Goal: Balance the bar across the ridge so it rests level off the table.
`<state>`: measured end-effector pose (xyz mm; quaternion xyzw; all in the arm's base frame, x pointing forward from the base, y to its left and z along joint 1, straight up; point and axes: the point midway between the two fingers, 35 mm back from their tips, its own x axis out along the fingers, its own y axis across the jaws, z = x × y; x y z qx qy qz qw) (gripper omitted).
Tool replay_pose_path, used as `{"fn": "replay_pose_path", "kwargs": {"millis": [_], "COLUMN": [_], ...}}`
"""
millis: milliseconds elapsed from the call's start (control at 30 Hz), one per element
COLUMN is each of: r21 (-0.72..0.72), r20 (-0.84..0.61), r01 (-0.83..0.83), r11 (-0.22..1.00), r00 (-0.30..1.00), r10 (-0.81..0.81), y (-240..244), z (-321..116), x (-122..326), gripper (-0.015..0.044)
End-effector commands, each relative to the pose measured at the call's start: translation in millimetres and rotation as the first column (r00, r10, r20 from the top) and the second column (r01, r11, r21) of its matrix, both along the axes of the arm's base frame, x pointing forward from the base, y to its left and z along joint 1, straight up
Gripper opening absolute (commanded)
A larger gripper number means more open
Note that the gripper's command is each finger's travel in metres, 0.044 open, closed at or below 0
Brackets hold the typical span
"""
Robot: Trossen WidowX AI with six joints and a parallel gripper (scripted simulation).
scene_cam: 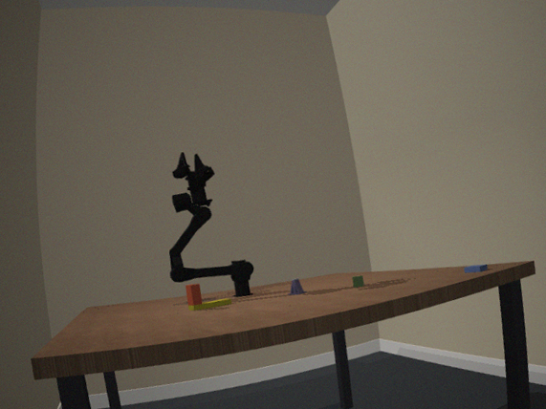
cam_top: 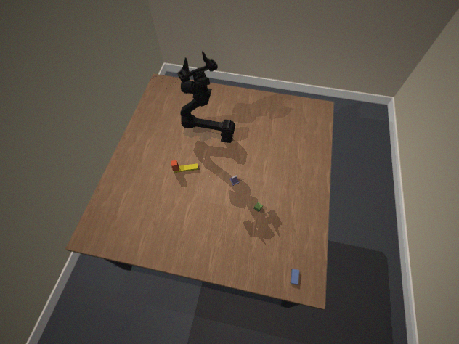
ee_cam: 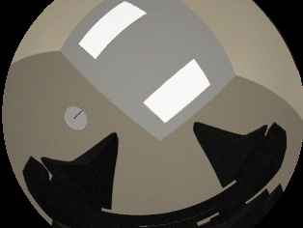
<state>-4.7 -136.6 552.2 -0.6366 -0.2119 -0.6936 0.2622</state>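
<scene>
A yellow bar (cam_top: 189, 168) (scene_cam: 217, 304) lies flat on the table (cam_top: 166, 229) (scene_cam: 126, 325), with an upright orange-red block (cam_top: 174, 166) (scene_cam: 193, 294) on one end. The small purple ridge (cam_top: 234, 180) (scene_cam: 296, 287) stands apart from the bar, to its right in the top and exterior views. My gripper (cam_top: 193, 55) (scene_cam: 190, 154) (ee_cam: 156, 131) is open and empty, high above the table and pointing up, far from the bar and ridge. The wrist view shows the spread fingers against walls and ceiling, and neither bar nor ridge.
A green block (cam_top: 258, 207) (scene_cam: 357, 281) is on the table beyond the ridge, on the side away from the bar. A blue block (cam_top: 295, 276) (scene_cam: 475, 268) lies near a far table corner. The arm's base (cam_top: 226, 135) (scene_cam: 242, 286) stands near the bar and ridge.
</scene>
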Motion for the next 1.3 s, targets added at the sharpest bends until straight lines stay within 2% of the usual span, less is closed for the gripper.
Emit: {"fn": "replay_pose_path", "kwargs": {"millis": [0,67,100,367,600,933,1267], "r21": [-0.003,-0.029,-0.049,-0.2,-0.319,-0.395,-0.362], "r20": [0.0,-0.002,-0.003,0.032,0.099,0.282,0.504], "r01": [0.007,0.064,0.107,0.422,0.625,0.856,0.926], "r11": [1.0,0.997,0.993,0.884,0.713,0.333,-0.108], "r00": [1.0,0.998,0.994,0.905,0.77,0.458,0.096], "r10": [-0.007,-0.065,-0.108,-0.425,-0.63,-0.843,-0.859], "y": [1,9,16,68,116,172,220], "z": [0,4,6,21,28,31,24], "x": [0,-3,-5,-11,-5,13,45], "gripper": [0.0374,0.0321,0.0315,0.0315,0.0315,0.0315,0.0315]}}
